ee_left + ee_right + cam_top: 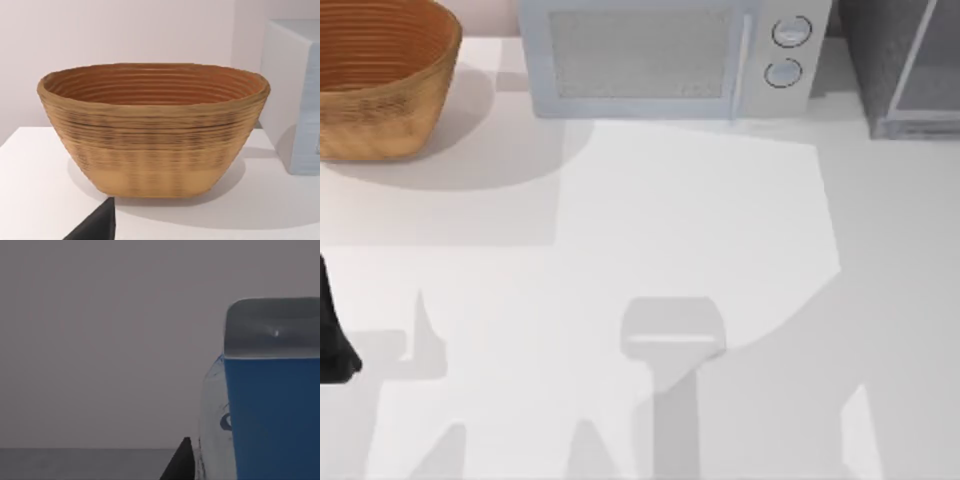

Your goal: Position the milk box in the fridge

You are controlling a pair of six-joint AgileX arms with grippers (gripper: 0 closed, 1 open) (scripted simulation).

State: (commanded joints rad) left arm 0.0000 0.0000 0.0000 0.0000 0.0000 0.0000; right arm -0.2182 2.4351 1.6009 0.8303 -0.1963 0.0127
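Note:
The milk box [272,415] looms close in the right wrist view, its blue face and pale top upright against a plain dim grey backdrop. My right gripper [220,467] is shut on it, with one dark finger [179,462] pressed against the carton's side and the other hidden behind it. At the table's far right corner the fridge [905,70] appears as a dark grey box with a silver-framed door panel. My left gripper [335,345] is parked at the table's left edge, open, and one of its fingers [95,225] points toward the basket.
A woven brown basket [380,75] [152,130] stands at the far left corner. Along the back edge, between basket and fridge, sits a light grey microwave [670,55] [295,100] with two round knobs. Arm shadows lie across the white table [640,250].

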